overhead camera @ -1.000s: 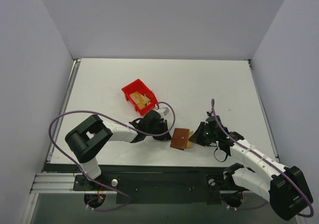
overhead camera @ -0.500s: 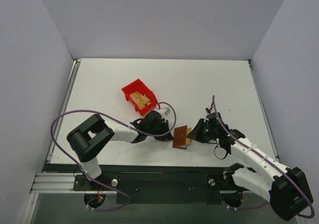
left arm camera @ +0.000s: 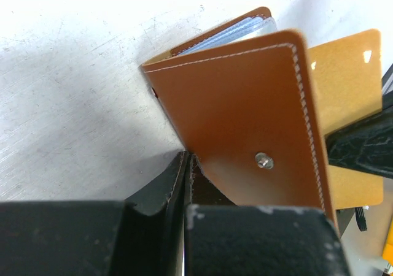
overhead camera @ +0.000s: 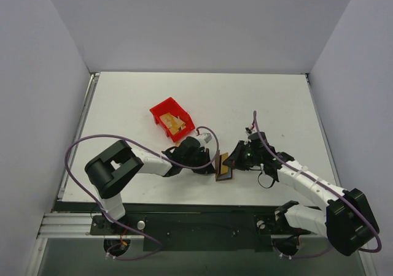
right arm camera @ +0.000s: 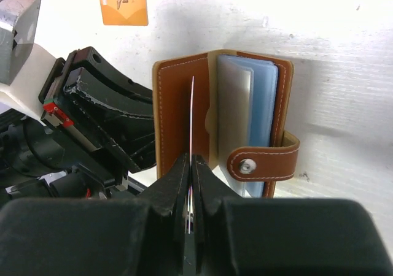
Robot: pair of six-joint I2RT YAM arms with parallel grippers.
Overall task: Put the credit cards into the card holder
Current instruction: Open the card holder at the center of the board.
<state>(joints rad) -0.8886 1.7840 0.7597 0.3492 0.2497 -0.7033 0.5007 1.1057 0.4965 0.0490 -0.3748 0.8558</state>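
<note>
The card holder is a brown wallet standing open on edge near the table's front. My left gripper is shut on its left cover, jaws pinched at the cover's lower corner. My right gripper is shut on a credit card, seen edge-on as a thin pale line against the inside of the left cover. That gold card shows behind the cover in the left wrist view. Light blue pocket panels and the snap tab lie to the right.
A red bin sits behind the left gripper with more gold cards in it. Another gold card shows by the bin's corner in the right wrist view. Grey walls enclose the table on three sides.
My right gripper has carried its card leftward to the card holder. The holder's cover has swung up and looks narrower from above. The left arm has hardly moved.
</note>
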